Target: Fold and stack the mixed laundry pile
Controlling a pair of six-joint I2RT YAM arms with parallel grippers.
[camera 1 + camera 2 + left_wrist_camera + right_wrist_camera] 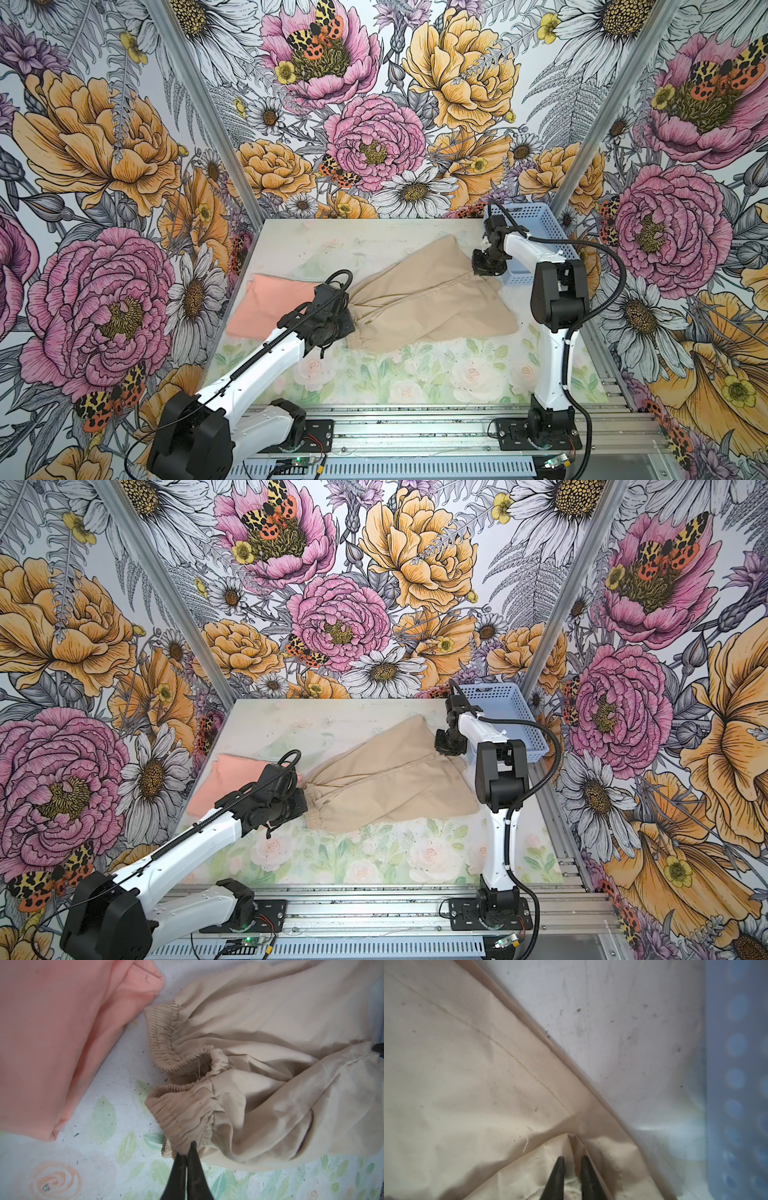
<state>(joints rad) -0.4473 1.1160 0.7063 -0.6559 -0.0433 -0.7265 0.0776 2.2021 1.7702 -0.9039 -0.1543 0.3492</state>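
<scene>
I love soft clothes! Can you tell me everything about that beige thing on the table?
The beige garment looks like soft, thin cloth with seams and a gathered elastic band. It lies spread, wrinkled and unfolded on the table, beside the folded peach shirt. The left gripper jaws clamp the elastic; the right gripper jaws pinch a fold near the blue basket.

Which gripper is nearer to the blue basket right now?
Right. The right gripper sits on the beige pants just beside the basket, at its near corner. The left gripper is far off at the pants' waistband, next to the peach shirt.
</scene>
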